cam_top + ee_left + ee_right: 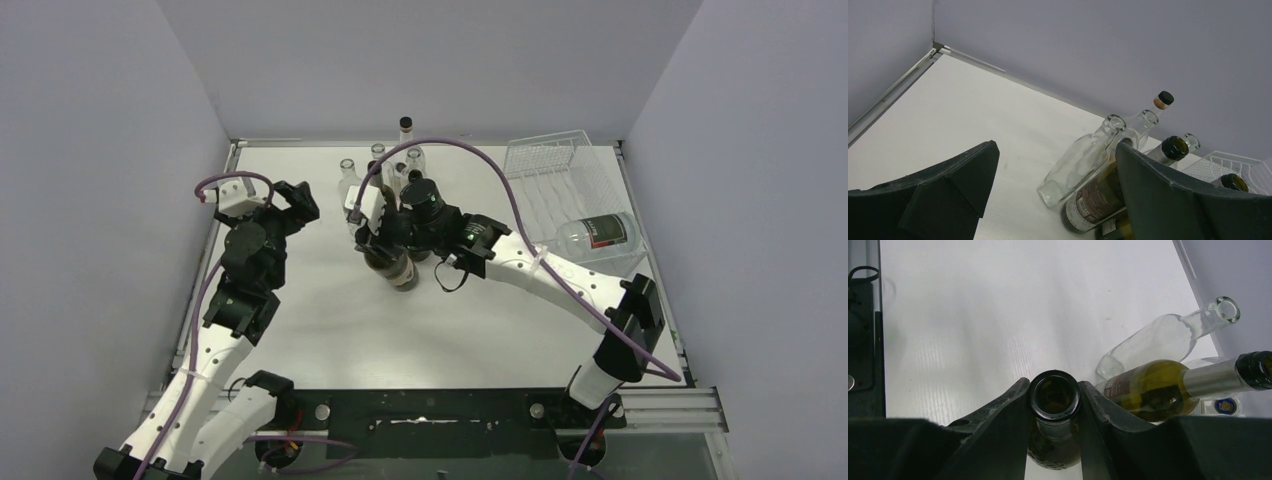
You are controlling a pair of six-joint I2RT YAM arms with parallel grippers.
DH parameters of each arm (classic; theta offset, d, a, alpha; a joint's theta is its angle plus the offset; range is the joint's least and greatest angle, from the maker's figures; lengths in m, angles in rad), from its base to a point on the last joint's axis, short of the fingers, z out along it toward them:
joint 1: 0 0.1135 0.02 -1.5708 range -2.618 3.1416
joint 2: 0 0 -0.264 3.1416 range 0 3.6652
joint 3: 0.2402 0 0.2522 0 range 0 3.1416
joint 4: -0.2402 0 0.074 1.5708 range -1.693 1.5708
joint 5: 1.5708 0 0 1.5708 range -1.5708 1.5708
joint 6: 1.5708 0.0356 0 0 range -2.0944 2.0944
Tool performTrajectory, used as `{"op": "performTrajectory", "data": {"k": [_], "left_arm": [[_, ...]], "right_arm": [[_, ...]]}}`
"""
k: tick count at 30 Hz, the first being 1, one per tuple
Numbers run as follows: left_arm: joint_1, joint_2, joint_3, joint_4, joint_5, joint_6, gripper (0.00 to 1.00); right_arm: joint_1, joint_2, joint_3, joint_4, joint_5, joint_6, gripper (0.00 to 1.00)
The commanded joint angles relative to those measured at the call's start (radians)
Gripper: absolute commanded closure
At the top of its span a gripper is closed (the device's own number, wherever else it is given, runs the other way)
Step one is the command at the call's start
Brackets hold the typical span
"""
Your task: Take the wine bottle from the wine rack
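Observation:
My right gripper [385,232] is shut on the neck of a dark wine bottle [398,270] at the middle of the table. In the right wrist view the jaws [1054,385] clamp just below the bottle's open mouth [1054,396], and its body hangs down to the table. The white wire wine rack [545,160] stands at the back right, well away from this bottle. A clear bottle with a dark label [598,233] lies at the rack's near end. My left gripper [292,203] is open and empty at the left, its fingers wide apart in the left wrist view [1057,147].
A group of bottles stands behind the held one: several clear ones [348,172], one with a black cap [406,125], and an olive-green labelled bottle [1153,390]. The left wrist view shows a clear bottle [1083,160] and a corner of the rack [1228,165]. Grey walls enclose the table.

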Motion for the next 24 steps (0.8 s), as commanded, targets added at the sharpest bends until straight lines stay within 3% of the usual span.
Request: {"op": "performTrajectory", "data": {"k": [1, 8, 11, 17, 20, 24], "left_arm": [[0.006, -0.011, 0.013, 0.048, 0.006, -0.004, 0.11], [0.006, -0.014, 0.013, 0.048, 0.005, -0.004, 0.11], [0.006, -0.015, 0.013, 0.048, 0.004, -0.004, 0.11], [0.005, -0.014, 0.013, 0.048, 0.008, -0.005, 0.11], [0.006, -0.012, 0.012, 0.05, 0.013, -0.007, 0.11], [0.006, -0.011, 0.012, 0.051, 0.012, -0.007, 0.12]], "right_arm": [[-0.039, -0.052, -0.01, 0.174, -0.014, 0.067, 1.0], [-0.079, -0.069, -0.052, 0.205, 0.029, 0.14, 1.0], [-0.089, -0.09, -0.091, 0.229, 0.05, 0.168, 0.89], [-0.118, -0.149, -0.185, 0.291, 0.051, 0.222, 0.85], [-0.137, -0.151, -0.195, 0.304, 0.054, 0.241, 0.86], [-0.158, -0.142, -0.184, 0.32, 0.029, 0.269, 0.95]]}}
